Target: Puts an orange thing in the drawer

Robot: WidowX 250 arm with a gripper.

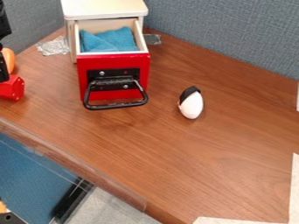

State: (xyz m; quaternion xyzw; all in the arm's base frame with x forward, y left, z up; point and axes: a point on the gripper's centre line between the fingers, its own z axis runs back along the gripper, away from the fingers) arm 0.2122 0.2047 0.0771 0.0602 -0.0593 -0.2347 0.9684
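An office, it seems, with blue-grey fabric partitions [234,30] of cubicle kind, behind a wood-grain counter [239,153]

The drawer front [111,62] is red, cloth [121,38] blue, table [234,153] grained brown

- The open drawer [114,61] can be entered from above, in front of the cabinet [105,8], which blocks the way at its rear.
- Blue cloth [114,39] takes up room inside.
- The black handle [116,105] juts out in front.
- Bare tabletop [204,166] leaves a passage between drawer and white-and-black egg-shaped object [191,106].
- At left, a gap runs between drawer and red object [12,88].
- A partition [227,35] bars the back.
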